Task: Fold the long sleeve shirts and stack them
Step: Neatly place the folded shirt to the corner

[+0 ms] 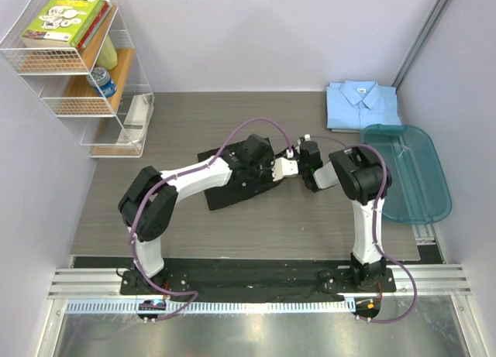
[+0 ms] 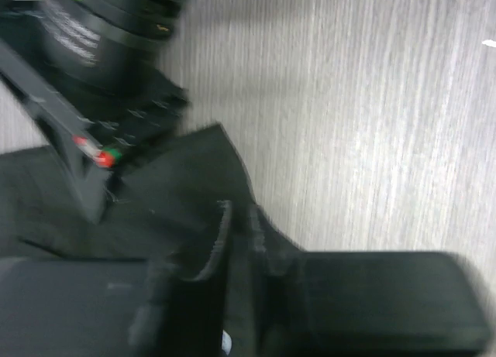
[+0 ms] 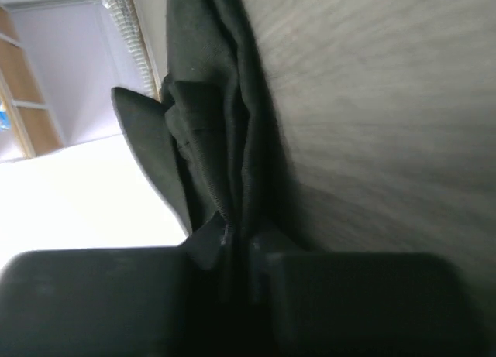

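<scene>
The black shirt (image 1: 232, 193) lies partly folded mid-table, mostly under my left arm. My left gripper (image 1: 280, 169) is at its right edge, just opening to release the black cloth (image 2: 178, 179). My right gripper (image 1: 307, 165) faces the left one from the right and is shut on the same shirt's bunched edge (image 3: 209, 101), the cloth running up from between its fingers (image 3: 240, 233). The light blue shirt (image 1: 362, 105) lies folded flat at the back right, away from both grippers.
A teal plastic tub (image 1: 411, 179) stands at the right edge, just beyond my right arm. A wire shelf (image 1: 85, 70) with books and a can stands at the back left. The right arm's wrist (image 2: 101, 47) is close in the left wrist view.
</scene>
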Robot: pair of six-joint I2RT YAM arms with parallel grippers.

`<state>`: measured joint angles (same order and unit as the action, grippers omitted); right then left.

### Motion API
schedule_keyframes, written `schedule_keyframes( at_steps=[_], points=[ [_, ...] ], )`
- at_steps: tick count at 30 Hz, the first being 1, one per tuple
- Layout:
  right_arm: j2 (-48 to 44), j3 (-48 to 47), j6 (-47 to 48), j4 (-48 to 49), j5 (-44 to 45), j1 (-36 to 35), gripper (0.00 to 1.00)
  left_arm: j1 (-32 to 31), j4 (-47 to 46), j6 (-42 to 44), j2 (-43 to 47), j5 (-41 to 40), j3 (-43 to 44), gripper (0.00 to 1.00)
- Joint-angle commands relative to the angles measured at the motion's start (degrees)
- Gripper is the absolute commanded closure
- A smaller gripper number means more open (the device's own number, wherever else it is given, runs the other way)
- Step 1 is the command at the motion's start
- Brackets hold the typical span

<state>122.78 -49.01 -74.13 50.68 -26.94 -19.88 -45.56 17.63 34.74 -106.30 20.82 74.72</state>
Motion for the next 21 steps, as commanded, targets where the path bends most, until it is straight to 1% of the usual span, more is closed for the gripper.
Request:
schedule_keyframes(
  at_steps=[1, 2, 3, 4, 5, 6, 7, 8, 9, 10, 11, 12, 13, 15, 16, 17, 21],
  points=[
    [-5.1, -8.1, 15.2, -15.9, 4.3, 0.1, 0.99, 3.8, 4.2, -5.9, 5.8, 1.1, 2.3, 0.65],
    [-6.3, -11.2, 18.5, -18.9, 5.3, 0.3, 0.99, 5.1, 5.8, -7.4, 7.1, 1.8, 2.2, 0.59],
    [-8.0, -13.1, 24.5, -22.3, 5.5, 0.9, 0.99, 7.7, 7.8, -9.6, 8.2, 2.1, 2.0, 0.53],
    [-8.3, -15.3, 27.3, -30.2, 5.7, 1.2, 0.99, 9.0, 10.9, -10.0, 11.0, 2.5, 1.7, 0.45],
    [-8.4, -19.8, 29.8, -34.0, 6.5, 1.8, 0.99, 11.4, 12.6, -10.2, 12.5, 2.7, 0.4, 0.40],
    [-8.4, -21.9, 36.0, -37.2, 7.5, 2.3, 0.99, 12.5, 13.7, -10.2, 14.2, 2.6, -0.7, 0.28],
    [-8.3, -24.1, 38.8, -43.8, 9.1, 2.9, 0.99, 13.4, 14.9, -10.4, 17.1, 2.0, -1.8, 0.23],
    [-7.9, -27.9, 42.0, -46.3, 9.8, 3.4, 0.99, 15.2, 15.5, -10.4, 18.7, 1.2, -4.0, 0.20],
    [-7.6, -29.7, 44.6, -48.3, 10.7, 3.8, 0.99, 15.9, 16.0, -10.5, 20.1, 0.7, -5.3, 0.14],
    [-6.9, -31.7, 50.3, -53.8, 11.7, 4.2, 0.99, 16.6, 16.6, -10.7, 21.3, 0.3, -6.3, 0.09],
    [-6.6, -35.8, 53.4, -56.1, 12.5, 4.5, 0.99, 17.9, 17.2, -10.9, 23.9, -0.3, -8.8, 0.06],
    [-6.2, -37.4, 55.9, -58.0, 13.7, 4.7, 0.99, 18.2, 17.4, -11.1, 25.1, -1.0, -9.8, 0.02],
    [-5.9, -38.8, 60.5, -60.1, 15.3, 5.1, 0.99, 18.5, 17.4, -11.9, 26.5, -1.8, -11.2, 0.00],
    [-4.4, -43.7, 64.2, -62.4, 17.0, 6.3, 0.99, 18.7, 18.3, -12.5, 29.6, -3.0, -13.8, 0.00],
    [-3.6, -45.7, 65.6, -65.1, 18.0, 6.8, 0.99, 18.7, 18.8, -12.7, 30.4, -2.8, -14.3, 0.00],
    [-2.1, -49.6, 67.3, -66.0, 18.6, 8.1, 0.99, 18.6, 19.1, -13.7, 32.0, -2.8, -14.9, 0.00],
    [0.8, -58.5, 72.4, -69.7, 21.6, 10.7, 0.99, 18.7, 19.9, -15.7, 34.6, -2.5, -18.3, 0.00]
  ],
)
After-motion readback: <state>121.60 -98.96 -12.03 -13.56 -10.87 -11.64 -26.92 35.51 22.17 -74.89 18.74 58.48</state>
